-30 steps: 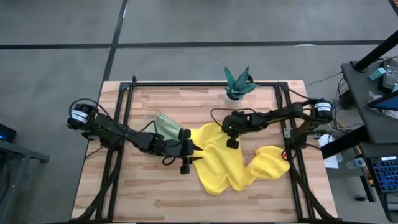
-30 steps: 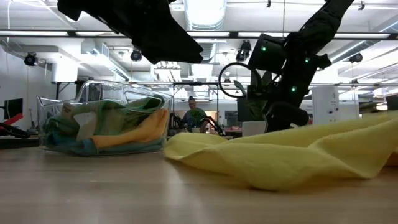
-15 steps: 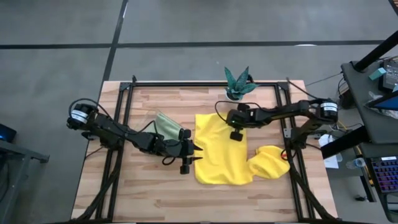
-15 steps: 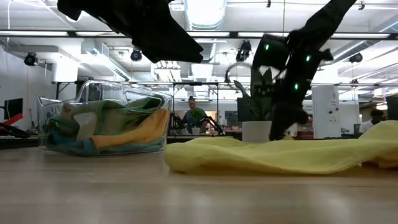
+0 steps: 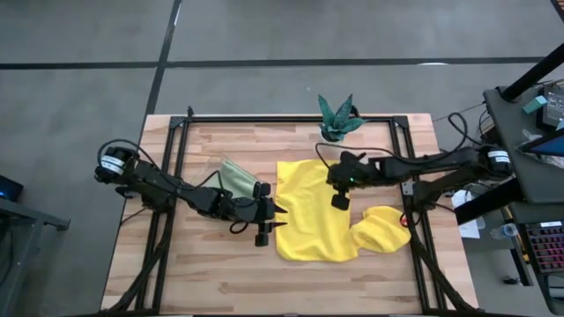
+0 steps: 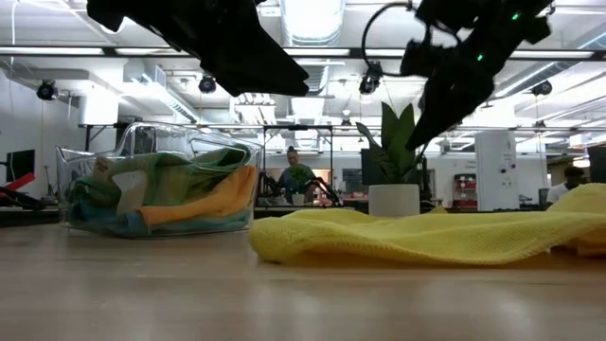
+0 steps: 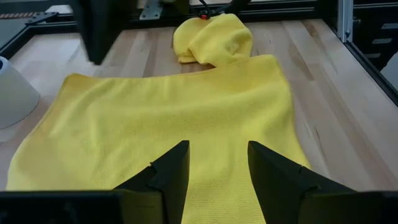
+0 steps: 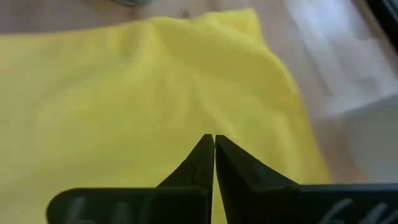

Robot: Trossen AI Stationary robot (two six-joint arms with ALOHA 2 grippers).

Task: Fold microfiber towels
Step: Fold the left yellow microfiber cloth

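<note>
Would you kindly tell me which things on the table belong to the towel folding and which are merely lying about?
Job:
- spread yellow towel
- bunched yellow towel
- pale green towel
- towels in the tray

Lying about:
- clear tray
- potted plant

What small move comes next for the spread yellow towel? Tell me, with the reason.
Probably the left tool should ease forward and down onto the near edge of the flat yellow towel to start a fold. The towel lies spread on the table, the left tool hangs open just at that edge, and the right tool is shut, empty and lifted above the cloth.
</note>
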